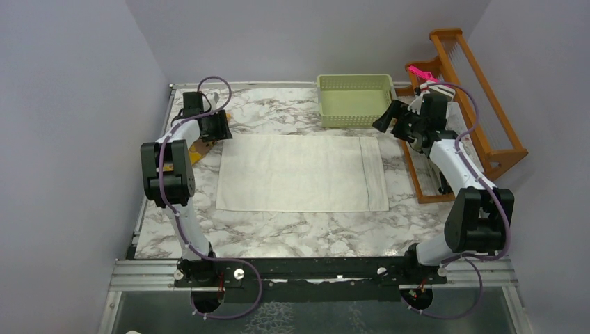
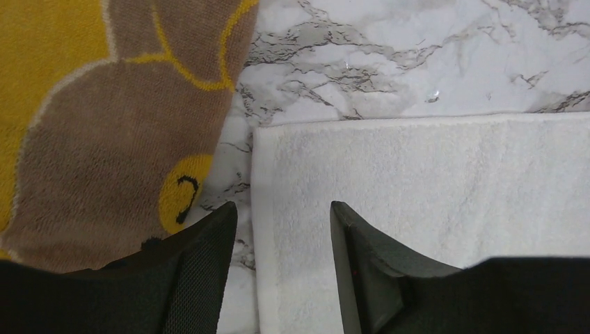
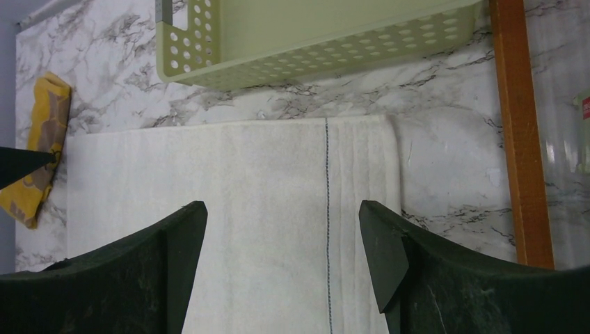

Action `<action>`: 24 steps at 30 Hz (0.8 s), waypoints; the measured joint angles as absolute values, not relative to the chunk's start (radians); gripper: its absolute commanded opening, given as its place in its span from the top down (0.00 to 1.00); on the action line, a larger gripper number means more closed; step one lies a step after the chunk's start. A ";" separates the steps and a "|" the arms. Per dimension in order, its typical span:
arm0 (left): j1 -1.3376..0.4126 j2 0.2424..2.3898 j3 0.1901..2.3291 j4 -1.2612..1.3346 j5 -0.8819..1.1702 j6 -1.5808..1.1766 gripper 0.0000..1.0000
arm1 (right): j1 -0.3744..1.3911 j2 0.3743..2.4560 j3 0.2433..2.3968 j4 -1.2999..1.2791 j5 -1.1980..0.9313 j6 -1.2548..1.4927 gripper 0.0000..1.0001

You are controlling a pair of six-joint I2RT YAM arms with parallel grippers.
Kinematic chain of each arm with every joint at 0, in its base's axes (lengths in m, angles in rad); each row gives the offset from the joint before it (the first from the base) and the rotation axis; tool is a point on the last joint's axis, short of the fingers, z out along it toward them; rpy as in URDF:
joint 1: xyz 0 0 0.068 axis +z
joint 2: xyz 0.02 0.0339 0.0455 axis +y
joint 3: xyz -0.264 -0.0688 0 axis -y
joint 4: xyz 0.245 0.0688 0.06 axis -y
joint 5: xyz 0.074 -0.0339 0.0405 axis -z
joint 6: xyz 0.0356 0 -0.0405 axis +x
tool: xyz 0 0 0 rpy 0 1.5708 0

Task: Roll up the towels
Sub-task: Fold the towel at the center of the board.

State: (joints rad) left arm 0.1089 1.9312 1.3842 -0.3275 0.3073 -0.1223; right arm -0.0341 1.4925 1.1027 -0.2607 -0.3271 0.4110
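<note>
Flat at centre frame in the top view, on the marble bench (image 1: pixel 278 229): cream-white towel (image 1: pixel 299 172). Just beside its left edge, mustard-yellow towel (image 2: pixel 90 125). A sliver under the arm from above, brown bear print plain only in the left wrist view, upper left. Dark stitch line near the right end clearest in the right wrist view, green basket (image 3: pixel 313 42) beyond. Left fingers (image 2: pixel 209 264) released, straddling the cream edge, grasping nothing. Right fingers (image 3: pixel 160 264) spread wide over the stitched end, empty. Both arms reached forward, wrists bent downward.
</note>
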 measured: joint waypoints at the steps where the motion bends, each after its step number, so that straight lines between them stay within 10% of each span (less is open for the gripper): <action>1: 0.108 1.956 1.394 -0.324 0.319 -0.112 0.49 | -0.034 1.494 1.102 -0.260 -0.333 0.408 0.18; 24: 0.097 2.084 1.466 -0.285 0.271 -0.091 0.65 | -0.034 1.501 1.068 -0.235 -0.365 0.387 0.19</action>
